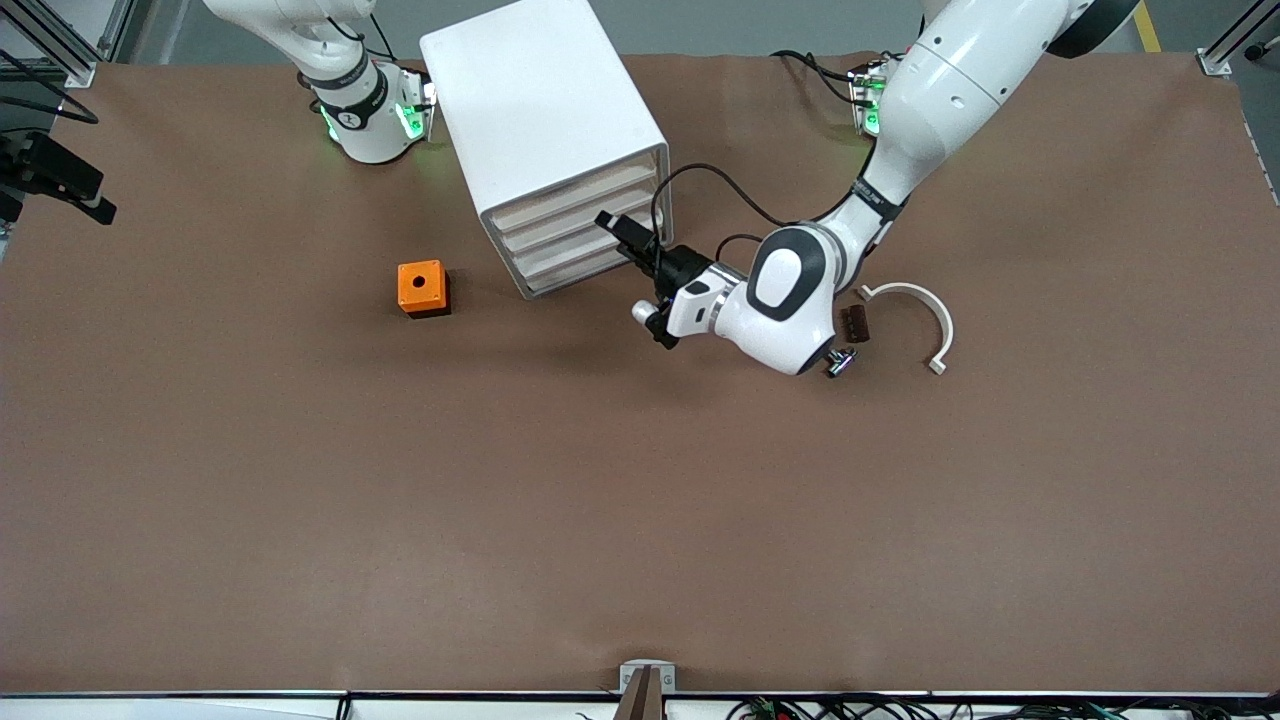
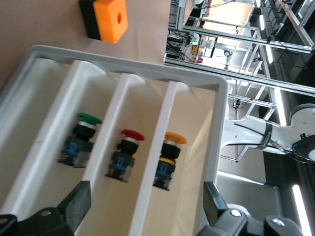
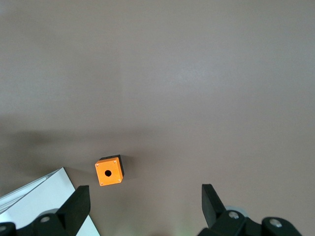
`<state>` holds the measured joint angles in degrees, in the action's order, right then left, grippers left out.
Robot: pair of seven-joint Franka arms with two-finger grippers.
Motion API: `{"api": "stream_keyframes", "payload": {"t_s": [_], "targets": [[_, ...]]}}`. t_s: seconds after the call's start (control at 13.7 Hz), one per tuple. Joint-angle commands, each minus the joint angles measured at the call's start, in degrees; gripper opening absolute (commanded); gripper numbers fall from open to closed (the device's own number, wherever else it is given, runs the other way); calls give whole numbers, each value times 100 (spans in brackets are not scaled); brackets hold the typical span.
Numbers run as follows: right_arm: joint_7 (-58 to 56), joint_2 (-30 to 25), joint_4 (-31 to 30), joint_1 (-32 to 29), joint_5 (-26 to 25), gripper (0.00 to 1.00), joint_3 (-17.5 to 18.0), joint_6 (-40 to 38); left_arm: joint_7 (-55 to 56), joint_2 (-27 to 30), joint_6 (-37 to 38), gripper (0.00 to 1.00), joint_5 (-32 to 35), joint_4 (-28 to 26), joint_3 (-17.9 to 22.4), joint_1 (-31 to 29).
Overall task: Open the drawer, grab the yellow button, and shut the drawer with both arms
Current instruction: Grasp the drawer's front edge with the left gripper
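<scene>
I have the left gripper (image 1: 628,240), jaws wide, mid-frame at the drawer (image 2: 123,147); next, reach forward to the button (image 2: 169,160). Right gripper (image 3: 142,206) wide, waiting.

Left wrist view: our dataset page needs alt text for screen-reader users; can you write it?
A green button, a red button and an orange-yellow button sit one per compartment in a white divided drawer. The left end effector, fingers open, frames them; an orange box sits on the brown table.
</scene>
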<state>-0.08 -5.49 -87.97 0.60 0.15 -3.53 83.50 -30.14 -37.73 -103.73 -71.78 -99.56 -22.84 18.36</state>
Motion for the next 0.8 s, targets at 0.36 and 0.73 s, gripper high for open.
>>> {"api": "stream_keyframes", "payload": {"t_s": [0.36,0.73], "targets": [[-19,39,148,-86,99,100,45,-53,-571,29,-315,91,-460,-195,-19,299],[-10,48,166,-95,99,100,45,-53,-1124,29,-315,50,-477,-362,-28,299]]}}
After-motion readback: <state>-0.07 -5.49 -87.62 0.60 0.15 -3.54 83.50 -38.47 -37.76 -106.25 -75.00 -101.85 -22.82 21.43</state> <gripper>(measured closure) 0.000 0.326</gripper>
